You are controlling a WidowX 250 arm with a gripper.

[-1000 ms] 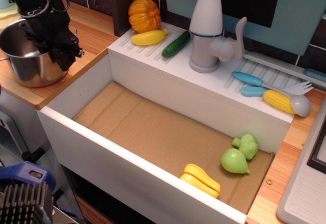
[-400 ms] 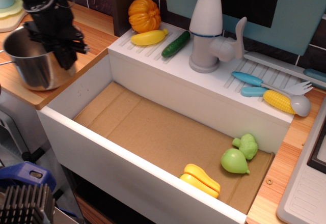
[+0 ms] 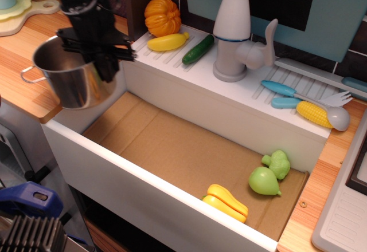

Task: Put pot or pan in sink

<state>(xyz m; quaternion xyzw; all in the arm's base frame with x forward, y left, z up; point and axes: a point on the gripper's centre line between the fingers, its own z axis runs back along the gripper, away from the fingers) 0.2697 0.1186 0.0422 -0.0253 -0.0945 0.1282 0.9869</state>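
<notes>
end effector (image 3: 100,54): clamped on pot (image 3: 71,77) rim | change: pot lifted off counter (image 3: 23,63), carried toward sink (image 3: 155,192) | pot now: airborne over sink's left edge | next: lower inside

My claw (image 3: 106,63) grips the shiny stainless-steel cylindrical pot (image 3: 71,77) by its right rim, holding it lifted and slightly tilted over the left edge of the sink. One small wire loop handle juts out on its left. The large white rectangular sink (image 3: 143,183) with its brown cardboard floor lies open below.
</notes>
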